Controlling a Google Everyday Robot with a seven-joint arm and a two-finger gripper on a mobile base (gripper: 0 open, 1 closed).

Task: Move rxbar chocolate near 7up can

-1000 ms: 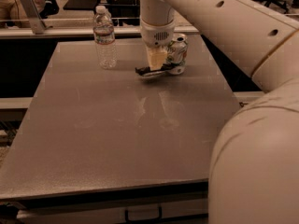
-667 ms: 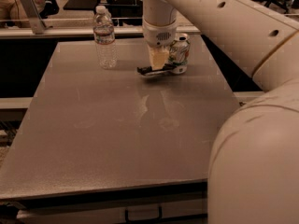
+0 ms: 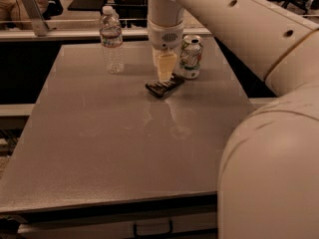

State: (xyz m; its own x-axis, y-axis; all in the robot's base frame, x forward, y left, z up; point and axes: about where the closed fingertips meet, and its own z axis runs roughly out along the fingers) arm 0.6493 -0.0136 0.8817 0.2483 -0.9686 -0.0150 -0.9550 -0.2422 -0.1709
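The rxbar chocolate [image 3: 164, 86], a flat black bar with white lettering, lies on the grey table [image 3: 109, 148] toward the back. The 7up can [image 3: 191, 57], silver-white and green with a red mark, stands upright just right of and behind the bar, a small gap apart. My gripper [image 3: 165, 69] hangs straight down from the white arm, directly above the bar's far edge and just left of the can. It is open and holds nothing.
A clear plastic water bottle [image 3: 112, 40] stands upright at the back, left of the gripper. My big white arm [image 3: 259, 39] crosses the right side of the view. A dark gap and a shelf lie behind the table's far edge.
The bar was held in the gripper just above the table beside the can. It now lies on the table and the gripper has let go of it.
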